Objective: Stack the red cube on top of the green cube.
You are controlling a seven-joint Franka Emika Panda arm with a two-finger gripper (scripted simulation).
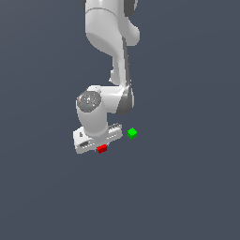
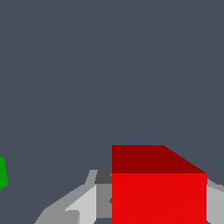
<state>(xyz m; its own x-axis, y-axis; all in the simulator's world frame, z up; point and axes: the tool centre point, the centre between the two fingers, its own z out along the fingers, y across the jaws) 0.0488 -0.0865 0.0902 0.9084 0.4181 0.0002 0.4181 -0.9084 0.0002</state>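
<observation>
- Flat slate-grey surface [image 1: 187, 197] is filling both views, plain and unmarked, carrying only the two cubes and the arm reaching down over them.
- the red cube [image 1: 101, 149] is sitting right at the lower edge of the white gripper [image 1: 97, 145] in the exterior view, half tucked under the hand; in the wrist view the red cube [image 2: 159, 197] is looming large between the pale fingers [image 2: 81, 203], one finger showing on each side of it.
- The fingers are flanking the cube closely, but whether they are actually pressing on its faces, and whether it is lying on the surface or being carried just above it, I cannot tell from these pictures.
- the green cube [image 1: 132, 133] is lying free on the surface, near the gripper but apart from it, toward the exterior view's right and a little farther up the picture than the red one; only a sliver of it [image 2: 2, 173] is peeking in at the wrist view's edge.
- The coming move is turning on that offset, as I judge it: the red cube is needing to be lifted, carried sideways toward the exterior view's right, and lowered squarely over the green cube.
- Both being cubes, no long axis is mattering here; squaring the faces is the only alignment concern.
</observation>
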